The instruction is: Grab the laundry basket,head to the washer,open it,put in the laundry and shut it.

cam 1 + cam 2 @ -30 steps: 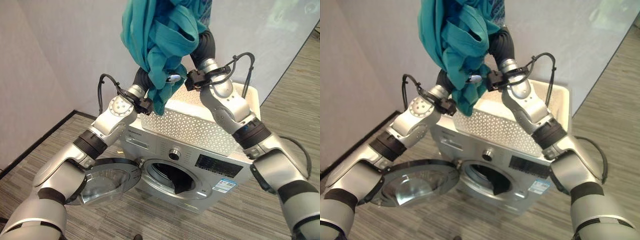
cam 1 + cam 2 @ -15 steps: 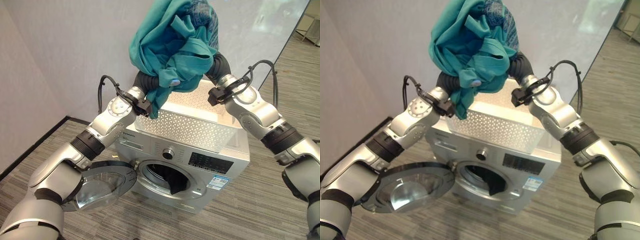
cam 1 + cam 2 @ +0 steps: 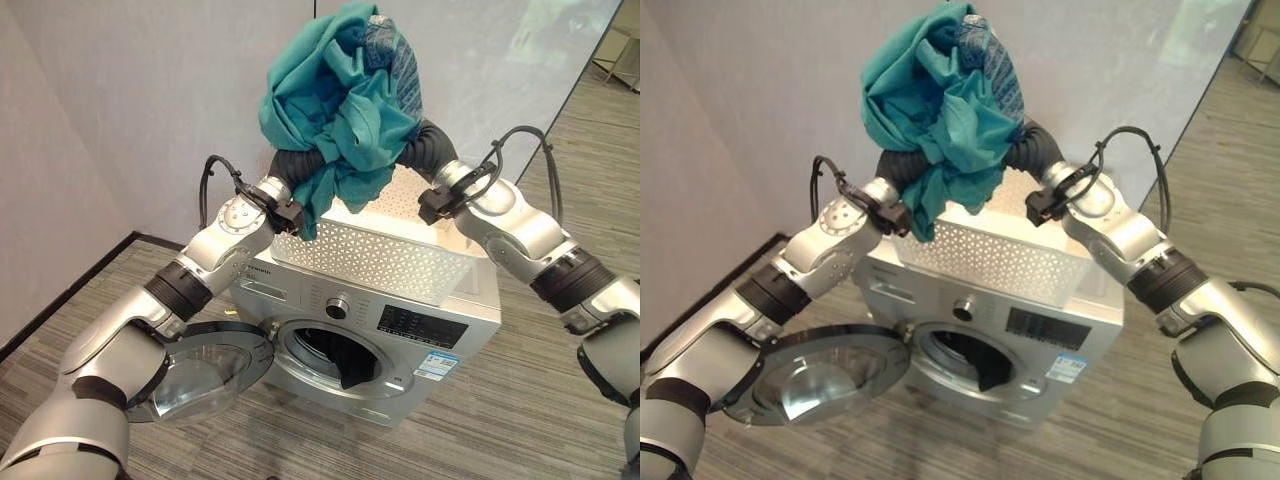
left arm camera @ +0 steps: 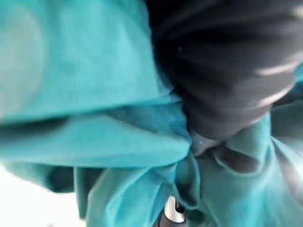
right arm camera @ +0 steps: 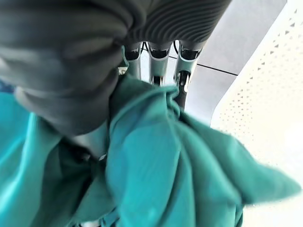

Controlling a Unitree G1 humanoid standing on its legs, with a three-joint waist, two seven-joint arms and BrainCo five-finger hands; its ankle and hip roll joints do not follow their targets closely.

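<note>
**Teal laundry held high over the basket on the washer**

Both arms reach up and meet inside a bundle of teal laundry, which hangs in the air above the white perforated laundry basket. The basket sits on top of the silver washer. The washer's round door stands swung open to the robot's left, and a dark piece of cloth lies in the drum opening.

The left hand is wrapped in teal cloth; whether its fingers are closed cannot be told. The right hand has cloth bunched against its fingers, which are opening, though most of the grip is hidden by the folds.
</note>
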